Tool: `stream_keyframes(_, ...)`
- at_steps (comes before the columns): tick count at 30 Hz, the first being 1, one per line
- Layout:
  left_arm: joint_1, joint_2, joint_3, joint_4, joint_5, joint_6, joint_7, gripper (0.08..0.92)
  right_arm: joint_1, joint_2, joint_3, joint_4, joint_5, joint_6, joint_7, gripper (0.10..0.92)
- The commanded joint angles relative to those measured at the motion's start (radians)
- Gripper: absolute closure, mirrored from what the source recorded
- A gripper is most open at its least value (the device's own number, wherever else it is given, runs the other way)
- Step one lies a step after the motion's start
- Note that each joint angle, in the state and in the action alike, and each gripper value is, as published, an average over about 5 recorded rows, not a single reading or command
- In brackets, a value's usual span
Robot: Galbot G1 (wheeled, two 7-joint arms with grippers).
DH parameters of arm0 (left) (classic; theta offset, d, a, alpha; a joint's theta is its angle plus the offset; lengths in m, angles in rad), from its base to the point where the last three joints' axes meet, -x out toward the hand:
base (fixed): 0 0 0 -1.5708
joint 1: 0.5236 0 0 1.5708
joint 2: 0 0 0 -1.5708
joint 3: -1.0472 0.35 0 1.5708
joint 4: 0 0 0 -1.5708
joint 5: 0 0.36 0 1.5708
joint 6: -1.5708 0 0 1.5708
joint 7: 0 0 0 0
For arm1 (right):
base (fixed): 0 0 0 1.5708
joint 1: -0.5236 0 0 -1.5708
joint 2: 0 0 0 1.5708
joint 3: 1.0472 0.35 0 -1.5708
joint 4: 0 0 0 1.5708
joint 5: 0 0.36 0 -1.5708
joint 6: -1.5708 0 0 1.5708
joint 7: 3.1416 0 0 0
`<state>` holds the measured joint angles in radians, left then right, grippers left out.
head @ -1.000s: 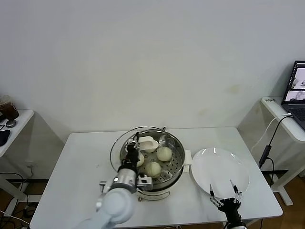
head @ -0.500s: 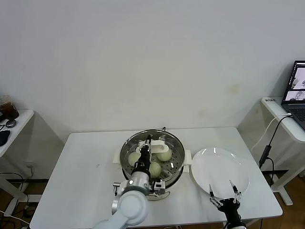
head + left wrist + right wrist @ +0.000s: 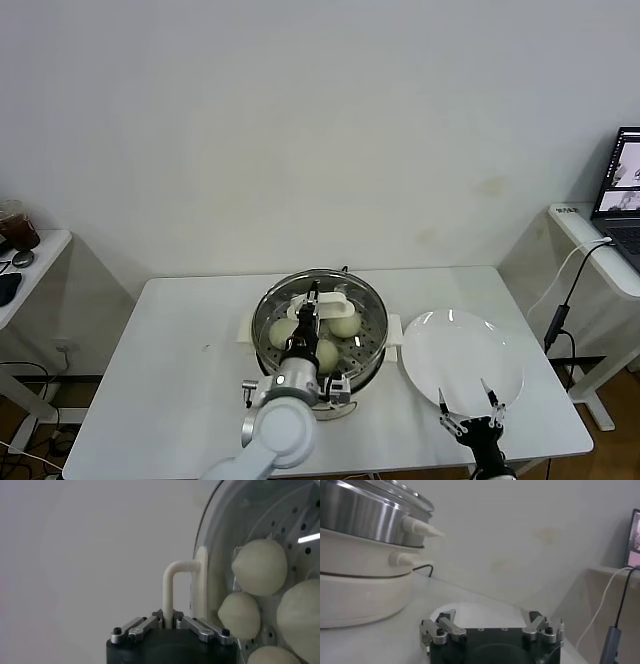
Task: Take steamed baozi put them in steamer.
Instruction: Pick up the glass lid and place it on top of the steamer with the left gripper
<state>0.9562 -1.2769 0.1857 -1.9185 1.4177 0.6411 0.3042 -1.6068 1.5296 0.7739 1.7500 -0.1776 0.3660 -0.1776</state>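
The steamer [image 3: 368,366] stands mid-table, a steel pot [image 3: 365,515] on a white base [image 3: 360,595]. A round glass lid [image 3: 350,292] lies over it. My left gripper [image 3: 313,302] is shut on the lid's cream handle [image 3: 172,587], which passes between its jaws [image 3: 168,622]. Several pale steamed baozi [image 3: 345,324] sit on the perforated tray under the glass, and the left wrist view shows them too [image 3: 260,566]. My right gripper [image 3: 466,408] hangs open and holds nothing at the near edge of the white plate, seen also in its own wrist view [image 3: 490,617].
A flat white plate [image 3: 460,350] lies right of the steamer, with nothing on it. A laptop [image 3: 622,190] and a hanging cable [image 3: 560,300] are on a side table at far right. Another small table with a cup [image 3: 15,225] stands at far left.
My left gripper has carried the lid rightward from the steamer's left side to a place over the pot. In the last half second it barely moved. The right arm has stayed put.
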Motion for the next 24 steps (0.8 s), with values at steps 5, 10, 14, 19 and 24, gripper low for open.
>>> stream_keyframes(5,0.013,-0.008,-0.004,0.014,0.014,-0.003,-0.007,0.827,-0.002,0.0,-0.003,0.0,0.0,0.001,-0.002,0.203)
stream_keyframes(10,0.016,-0.009,-0.01,0.023,0.011,-0.005,-0.012,0.827,-0.004,-0.001,-0.005,0.001,0.0,0.002,-0.002,0.203)
stream_keyframes(14,0.017,-0.013,-0.012,0.028,0.006,-0.006,-0.016,0.827,-0.005,-0.001,-0.005,0.001,0.0,0.002,-0.003,0.203)
stream_keyframes(19,0.024,-0.025,-0.016,0.025,-0.019,-0.005,-0.032,0.827,-0.006,-0.002,-0.006,0.002,0.0,0.002,-0.003,0.203)
stream_keyframes(24,0.046,-0.027,-0.021,-0.003,-0.069,-0.004,-0.06,0.821,-0.007,-0.002,-0.007,0.004,-0.001,0.002,-0.004,0.203)
